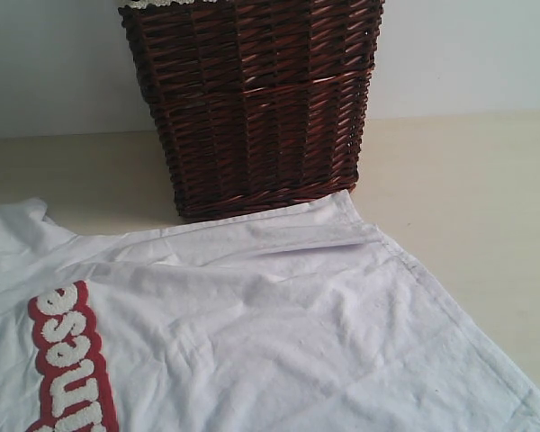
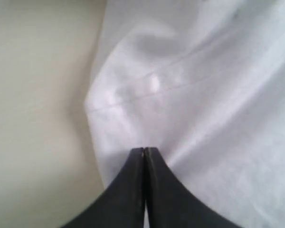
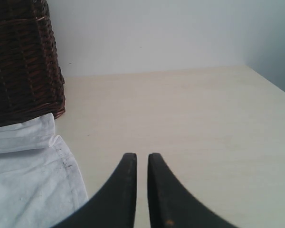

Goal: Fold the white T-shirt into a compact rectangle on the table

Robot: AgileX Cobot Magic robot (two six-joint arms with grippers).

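Observation:
The white T-shirt lies spread on the table, its red band with fuzzy white letters at the lower left of the exterior view. In the left wrist view my left gripper has its jaws pressed together at the edge of the T-shirt, with creases running out from the tips and the bare table beside it. My right gripper hovers over the bare table with a narrow gap and nothing between its fingers; the T-shirt's hem lies to one side. Neither gripper shows in the exterior view.
A dark wicker basket stands at the back against the pale wall, touching the shirt's far edge; it also shows in the right wrist view as the basket. Bare tabletop stretches to the right of the shirt.

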